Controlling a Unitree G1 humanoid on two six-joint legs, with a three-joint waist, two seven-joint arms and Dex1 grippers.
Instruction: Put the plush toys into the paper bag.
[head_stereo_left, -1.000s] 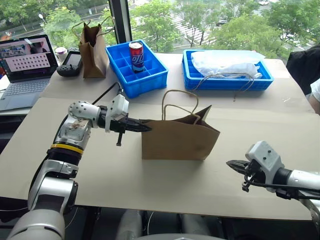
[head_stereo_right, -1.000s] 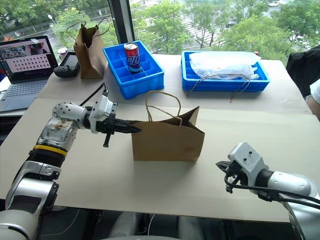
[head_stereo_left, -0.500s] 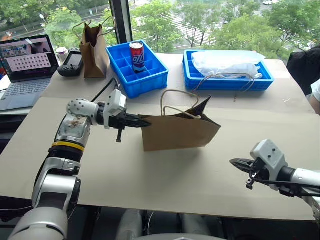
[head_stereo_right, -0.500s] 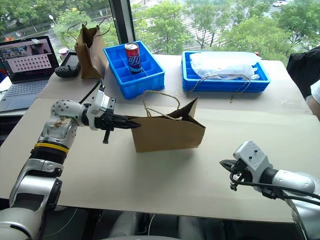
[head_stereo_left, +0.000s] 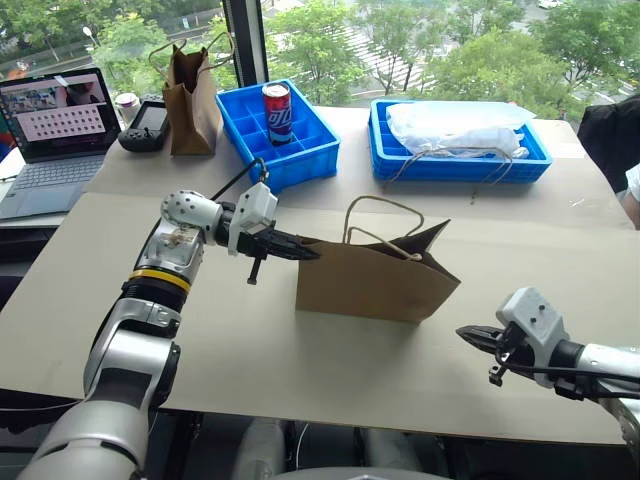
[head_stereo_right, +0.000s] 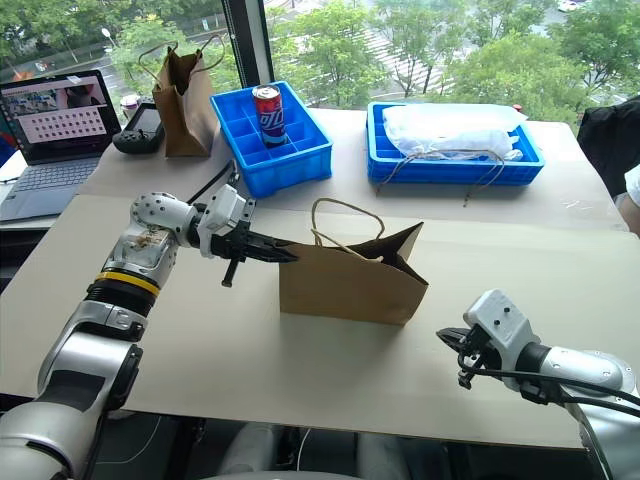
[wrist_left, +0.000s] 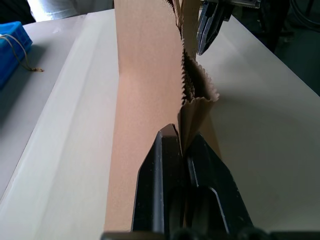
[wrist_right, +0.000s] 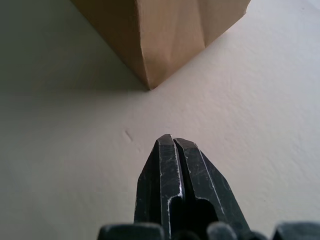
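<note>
Paper bag (head_stereo_left: 375, 285): we see the wide brown bag standing on the table (head_stereo_left: 300, 370), near its middle, mouth up and partly folded, twine handles (head_stereo_left: 385, 215) arched above it.
Left claw (head_stereo_left: 312, 254): pressed together on the serrated top edge at the bag's end nearest the left arm; in the left wrist view (wrist_left: 182, 150) the paper sits pinched between the two black fingers.
Right claw (head_stereo_left: 466, 333): fingers pressed together with nothing between them, hovering low over the table, apart from the bag's other end.
Plush toys: we cannot make them out on the table, nor see into the bag.
Background: narrow tall bag (head_stereo_left: 190, 90), blue divided bin (head_stereo_left: 300, 150) holding a can (head_stereo_left: 277, 106), blue tray (head_stereo_left: 460, 160), laptop (head_stereo_left: 55, 125).
Risk, tearing: in our judgement a hard pull on that thin edge may rip it.
Risk, tipping: the light bag, held at one end only, could tilt over or slide.
Risk, mouth: it looks pinched narrow, so a dropped toy might catch on the rim.
</note>
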